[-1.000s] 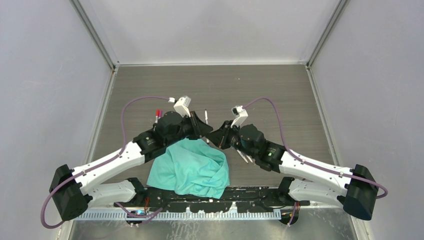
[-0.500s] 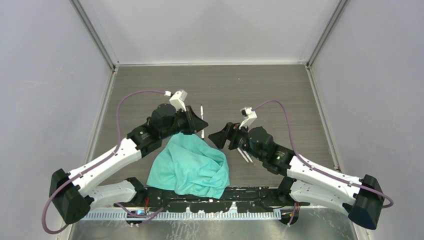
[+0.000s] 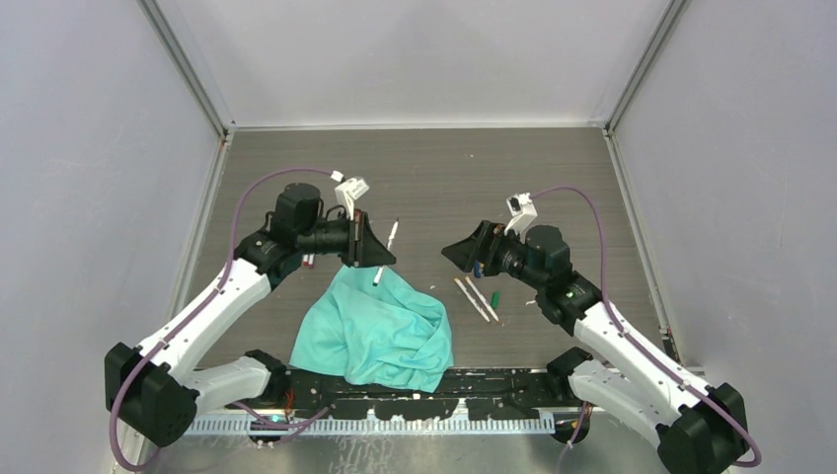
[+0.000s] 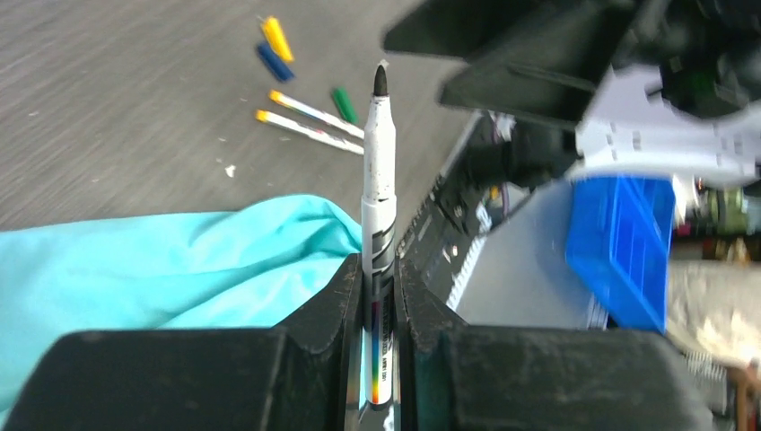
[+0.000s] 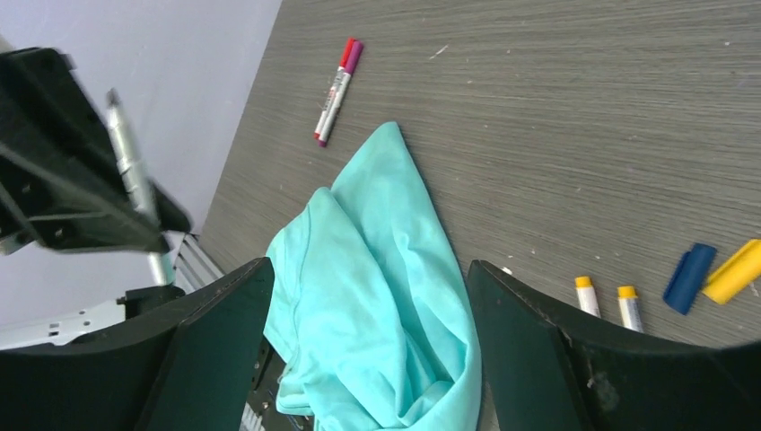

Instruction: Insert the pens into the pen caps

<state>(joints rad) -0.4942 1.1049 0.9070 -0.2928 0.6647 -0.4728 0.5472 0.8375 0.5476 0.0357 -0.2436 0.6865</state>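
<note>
I see the teal cloth (image 3: pixel 380 336) bunched at the table's (image 3: pixel 444 168) near edge. My left gripper (image 4: pixel 379 265) pinches a dark-tipped pen (image 4: pixel 380 162) by its barrel, tip free. My right gripper (image 5: pixel 368 269) gapes wide, empty, with two yellow-tipped pens (image 3: pixel 476 298) lying beside the blue cap (image 5: pixel 688 266) and yellow cap (image 5: pixel 734 270).

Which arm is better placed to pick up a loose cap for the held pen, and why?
Right. Its gripper is open and empty, and the blue cap and yellow cap lie close beside it. The left gripper is shut on the pen.
</note>
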